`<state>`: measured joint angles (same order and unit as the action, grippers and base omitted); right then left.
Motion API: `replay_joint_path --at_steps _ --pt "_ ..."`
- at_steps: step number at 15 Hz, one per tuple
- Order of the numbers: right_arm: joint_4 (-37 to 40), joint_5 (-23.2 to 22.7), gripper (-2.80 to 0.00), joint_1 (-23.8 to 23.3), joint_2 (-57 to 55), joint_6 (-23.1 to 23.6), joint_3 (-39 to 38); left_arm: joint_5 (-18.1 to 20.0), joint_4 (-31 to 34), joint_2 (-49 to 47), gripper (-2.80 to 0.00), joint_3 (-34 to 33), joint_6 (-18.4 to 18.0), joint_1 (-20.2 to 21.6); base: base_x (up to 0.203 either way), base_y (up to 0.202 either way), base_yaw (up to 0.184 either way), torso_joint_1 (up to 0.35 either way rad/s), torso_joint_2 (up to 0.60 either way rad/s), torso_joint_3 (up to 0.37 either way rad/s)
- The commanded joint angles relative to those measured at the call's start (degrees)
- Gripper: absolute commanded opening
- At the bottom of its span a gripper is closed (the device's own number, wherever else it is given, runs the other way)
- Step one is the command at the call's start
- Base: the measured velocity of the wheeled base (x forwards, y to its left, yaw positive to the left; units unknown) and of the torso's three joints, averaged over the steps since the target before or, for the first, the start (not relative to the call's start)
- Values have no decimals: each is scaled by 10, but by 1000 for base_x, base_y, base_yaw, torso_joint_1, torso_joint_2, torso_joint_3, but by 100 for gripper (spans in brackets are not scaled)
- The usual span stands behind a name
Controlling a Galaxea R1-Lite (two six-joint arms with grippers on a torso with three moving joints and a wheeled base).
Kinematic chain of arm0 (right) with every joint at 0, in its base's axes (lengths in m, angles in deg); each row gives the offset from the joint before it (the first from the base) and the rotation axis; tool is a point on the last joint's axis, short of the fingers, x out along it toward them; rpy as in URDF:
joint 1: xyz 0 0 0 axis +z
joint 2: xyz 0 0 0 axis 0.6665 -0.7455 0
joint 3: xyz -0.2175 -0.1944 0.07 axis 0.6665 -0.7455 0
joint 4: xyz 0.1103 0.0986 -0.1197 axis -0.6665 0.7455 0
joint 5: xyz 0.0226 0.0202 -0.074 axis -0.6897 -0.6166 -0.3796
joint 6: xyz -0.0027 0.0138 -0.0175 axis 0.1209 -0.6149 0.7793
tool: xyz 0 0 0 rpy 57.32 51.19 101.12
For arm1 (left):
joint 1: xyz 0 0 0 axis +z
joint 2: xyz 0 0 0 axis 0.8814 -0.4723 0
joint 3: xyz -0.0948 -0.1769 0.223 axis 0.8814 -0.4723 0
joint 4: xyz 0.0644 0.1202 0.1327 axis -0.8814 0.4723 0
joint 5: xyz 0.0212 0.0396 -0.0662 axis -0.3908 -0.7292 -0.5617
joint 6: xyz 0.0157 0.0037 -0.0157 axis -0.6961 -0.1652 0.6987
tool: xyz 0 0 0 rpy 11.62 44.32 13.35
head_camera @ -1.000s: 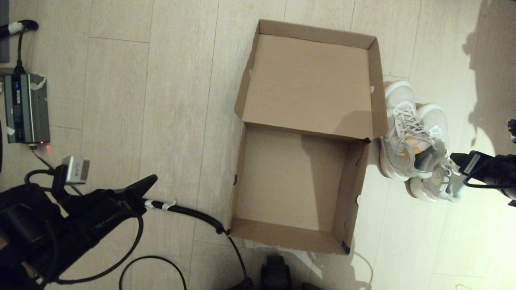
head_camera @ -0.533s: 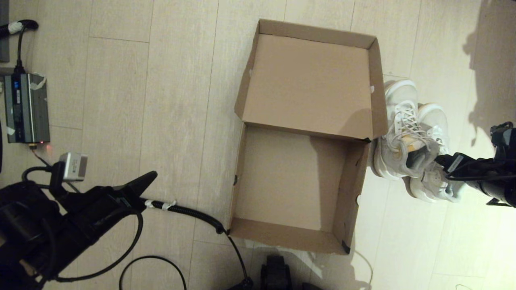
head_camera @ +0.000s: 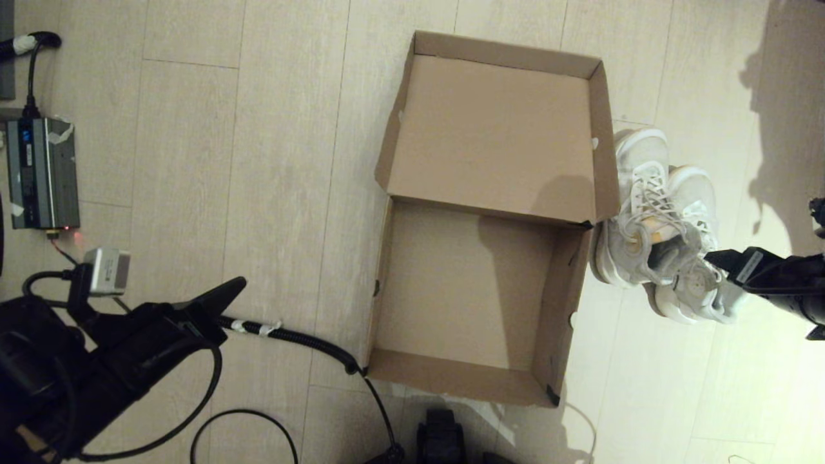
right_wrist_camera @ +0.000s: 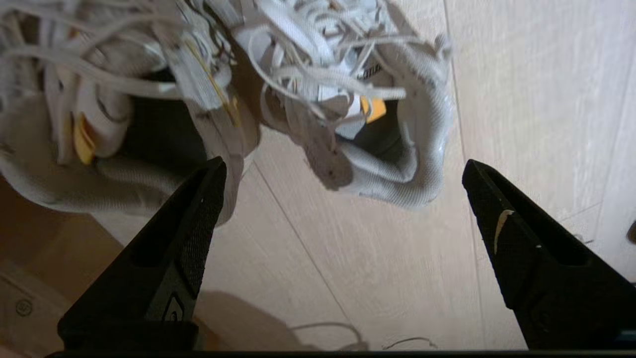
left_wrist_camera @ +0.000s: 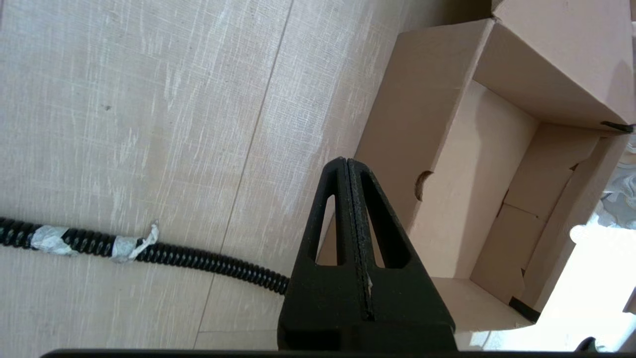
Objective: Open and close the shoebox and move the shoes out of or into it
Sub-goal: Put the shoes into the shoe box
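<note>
Right end effector (right_wrist_camera: 343,199) gapes at white mesh laced shoes (head_camera: 660,225).

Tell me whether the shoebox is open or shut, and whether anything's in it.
Open and empty. The shoebox has its lid folded back flat, bare cardboard inside. The shoes sit on the floor beside it, by the right end effector.

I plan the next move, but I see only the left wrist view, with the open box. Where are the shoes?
Observer: Both shoes are on the floor, outside the shoebox, close by its right wall.
Operator: Does the right end effector hold one?
Observer: No. The right end effector is open near the shoes' heels, its fingers wide apart, closed on nothing.
Operator: Is anything in the box where I cannot see?
Observer: No, the head view shows the shoebox empty.
</note>
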<state>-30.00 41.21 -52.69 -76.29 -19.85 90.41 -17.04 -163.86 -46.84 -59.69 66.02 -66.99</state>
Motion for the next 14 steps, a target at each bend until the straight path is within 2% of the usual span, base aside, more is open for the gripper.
replay_joint_path --at_steps 1,6,14 --pt "-7 0 0 8 -19 -10 -10 0 -5 9 -280 -3 1 0 0 0 0 0 0 0" --pt "-122 -6 0 24 -99 -26 -17 0 -5 9 -280 -6 1 0 0 0 0 0 0 0" --pt "-140 -7 0 32 -140 -22 -41 0 -5 15 -280 -12 1 1 0 0 0 0 0 0"
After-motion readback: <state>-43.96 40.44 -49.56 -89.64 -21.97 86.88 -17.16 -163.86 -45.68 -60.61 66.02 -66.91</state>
